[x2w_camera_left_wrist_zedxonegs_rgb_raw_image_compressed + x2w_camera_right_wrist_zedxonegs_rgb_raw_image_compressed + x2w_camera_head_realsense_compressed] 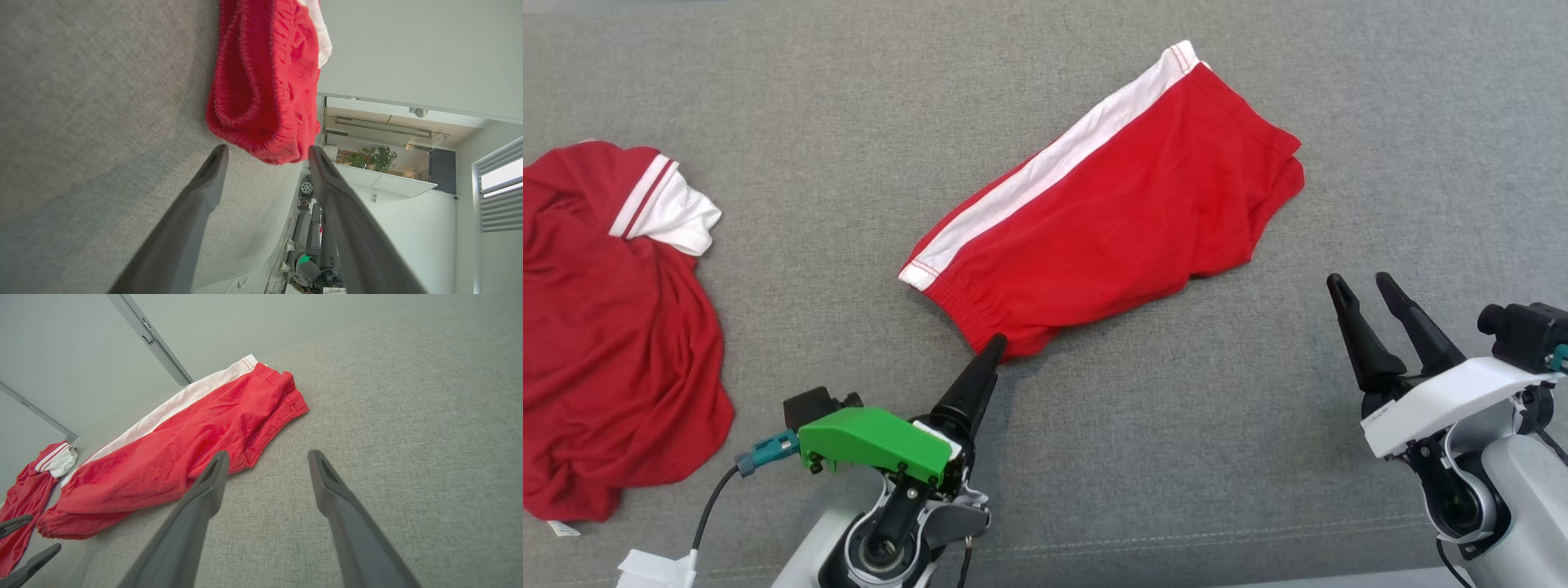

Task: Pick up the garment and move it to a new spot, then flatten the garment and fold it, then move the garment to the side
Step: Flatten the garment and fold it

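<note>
The garment (pixel 1111 220) is a pair of red shorts with a white side stripe, lying folded and slanted in the middle of the grey fabric surface (pixel 792 90). My left gripper (pixel 993 346) is turned on its side with its tips at the near waistband corner. In the left wrist view the left gripper (pixel 266 151) stands open, and the gathered waistband (pixel 265 81) lies just beyond and between the fingertips. My right gripper (pixel 1360 282) hovers open to the right of the shorts, holding nothing. In the right wrist view the right gripper (pixel 267 454) stands near the leg hem of the garment (pixel 184 449).
A crumpled darker red shirt (pixel 613 327) with a white-striped sleeve lies at the far left, also in the right wrist view as the shirt (pixel 24 498). A white paper scrap (pixel 654 567) sits by the near edge. Bare grey surface spreads right of the shorts.
</note>
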